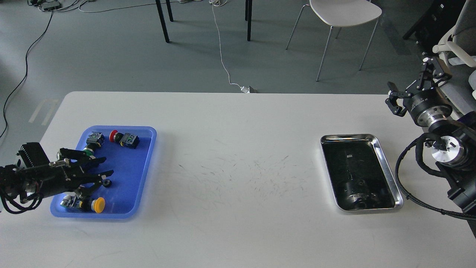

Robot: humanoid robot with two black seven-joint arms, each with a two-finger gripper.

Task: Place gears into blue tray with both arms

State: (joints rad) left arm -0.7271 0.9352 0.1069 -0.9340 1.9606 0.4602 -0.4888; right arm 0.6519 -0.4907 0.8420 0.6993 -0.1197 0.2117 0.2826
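Observation:
The blue tray (143,167) lies at the table's left. A tiny black ring gear (107,182) rests on the tray floor near its middle. My left gripper (106,166) hovers just above and left of this gear, open and holding nothing. My right gripper (411,88) hangs in the air past the table's far right edge, its fingers spread wide and empty. Only dark reflections show in the near end of the steel tray.
The blue tray also holds push-button switches: red (113,135), green (87,151) partly behind my left gripper, and yellow (99,205). A shiny steel tray (386,169) sits at the right. A white chair (344,13) stands beyond the table.

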